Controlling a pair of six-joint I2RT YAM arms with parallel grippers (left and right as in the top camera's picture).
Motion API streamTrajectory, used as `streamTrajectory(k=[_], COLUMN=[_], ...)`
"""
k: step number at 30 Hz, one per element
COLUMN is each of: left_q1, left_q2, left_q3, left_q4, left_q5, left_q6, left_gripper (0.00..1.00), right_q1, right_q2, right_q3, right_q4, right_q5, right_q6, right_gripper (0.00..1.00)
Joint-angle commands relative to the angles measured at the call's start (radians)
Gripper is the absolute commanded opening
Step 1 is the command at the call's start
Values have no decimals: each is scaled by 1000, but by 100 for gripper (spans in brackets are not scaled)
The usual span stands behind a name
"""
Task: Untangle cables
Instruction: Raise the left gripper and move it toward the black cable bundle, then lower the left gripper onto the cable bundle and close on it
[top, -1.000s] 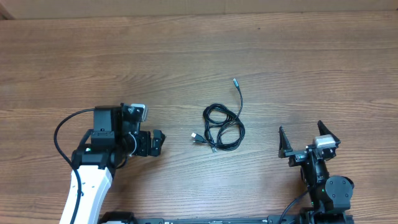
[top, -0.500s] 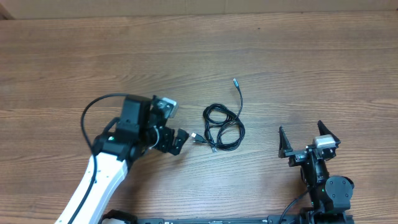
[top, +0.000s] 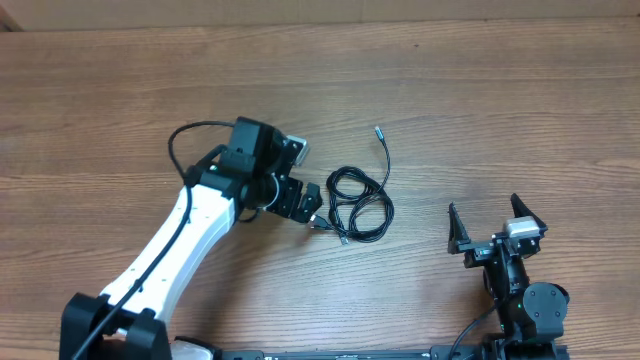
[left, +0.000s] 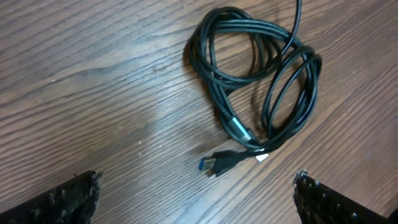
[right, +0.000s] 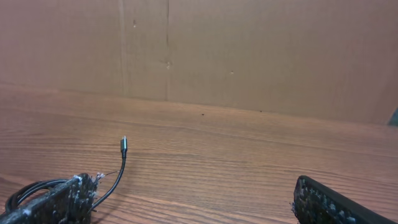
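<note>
Left fingers (left: 62, 200) now just beside cables (left: 233, 120)

One tangled bundle of cables (top: 360, 203) on one tabletop (top: 500, 90) — how many cords it holds cannot be told. Three plug ends show: a silver plug (top: 378, 129), a blue-tipped plug (left: 211, 167) and a grey plug (left: 239, 129). Two grippers — the left gripper (left: 199, 202) and the right gripper (top: 490, 222).
</note>
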Motion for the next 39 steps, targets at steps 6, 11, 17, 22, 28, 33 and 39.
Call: streamTrajectory(k=[6, 11, 17, 22, 28, 33, 39], left_q1=[-101, -113, -113, -113, -113, -113, -116], left_q2=[14, 14, 14, 14, 17, 17, 33], left_q3=[61, 60, 60, 60, 61, 61, 93], left_q4=[-7, 17, 30, 65, 60, 65, 84], left_q5=[-5, -6, 1, -36, -162, -227, -245], left_q6=[-65, -65, -68, -199, -424, -513, -552], left_gripper=[100, 100, 100, 96, 98, 96, 98], right_q1=[4, 4, 4, 4, 4, 4, 4], right_q2=[-2, -2, -2, -2, -2, -2, -2], right_q3=[-10, -10, -10, -10, -10, -10, -10], right_q4=[5, 5, 5, 5, 5, 5, 5], right_q5=[9, 9, 9, 9, 9, 9, 9], right_q6=[-4, -4, -4, -4, -4, -4, -4], right_gripper=[100, 100, 100, 100, 100, 100, 100])
